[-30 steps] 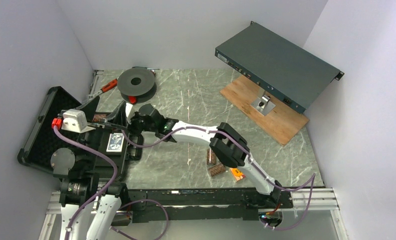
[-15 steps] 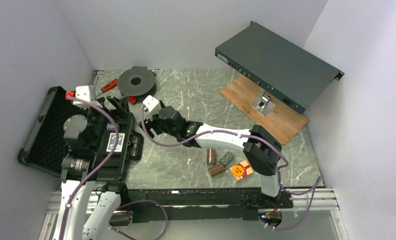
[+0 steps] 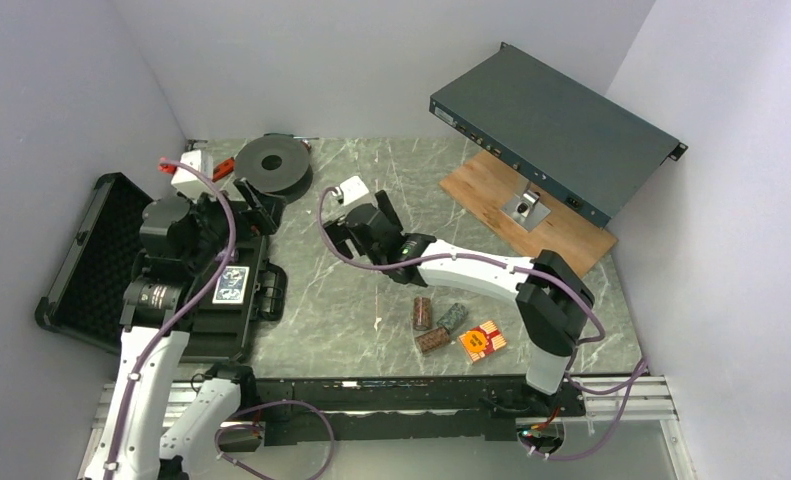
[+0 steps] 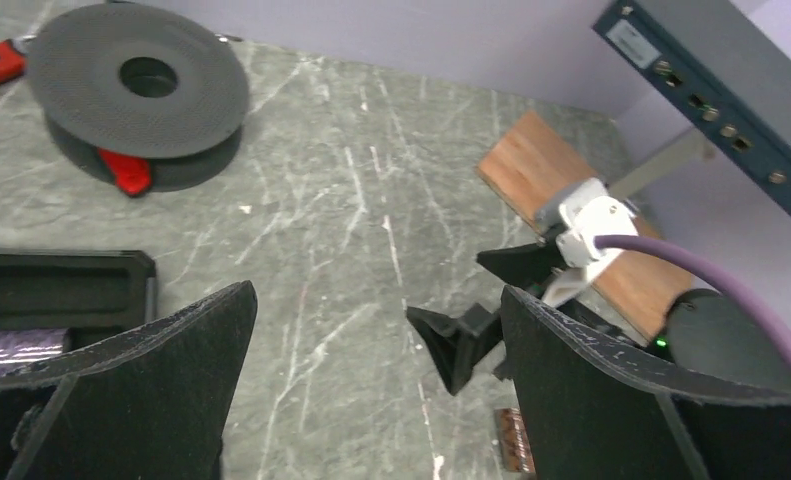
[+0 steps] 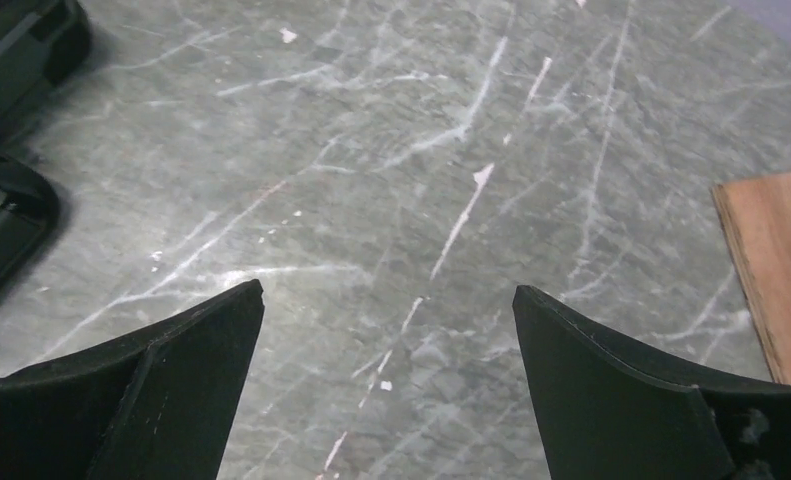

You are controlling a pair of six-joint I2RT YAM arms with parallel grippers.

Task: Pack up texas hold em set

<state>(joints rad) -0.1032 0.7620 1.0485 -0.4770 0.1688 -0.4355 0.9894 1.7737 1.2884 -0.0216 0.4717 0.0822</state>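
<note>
The black briefcase (image 3: 91, 250) lies open at the table's left edge, and a blue card deck (image 3: 231, 284) lies in its base. A purple chip stack (image 4: 11, 350) rests in a case slot (image 4: 61, 300). Two brown chip stacks (image 3: 423, 313) (image 3: 433, 340), a green one (image 3: 452, 317) and a red card deck (image 3: 482, 340) lie on the table at the front centre. My left gripper (image 3: 249, 212) (image 4: 376, 300) hovers open over the case's far right corner. My right gripper (image 3: 336, 240) (image 5: 389, 290) is open and empty over bare table just right of the case (image 5: 1, 220).
A black round spool (image 3: 271, 165) and a red-handled tool (image 3: 221, 168) lie at the back left. A large dark-grey metal box (image 3: 551, 130) stands tilted on a wooden board (image 3: 541, 225) at the back right. Grey walls enclose the table.
My right gripper opened and drew back rightward out of the case onto open table. My left arm moved slightly rightward, over the case's far corner. The green chip stack came into view.
</note>
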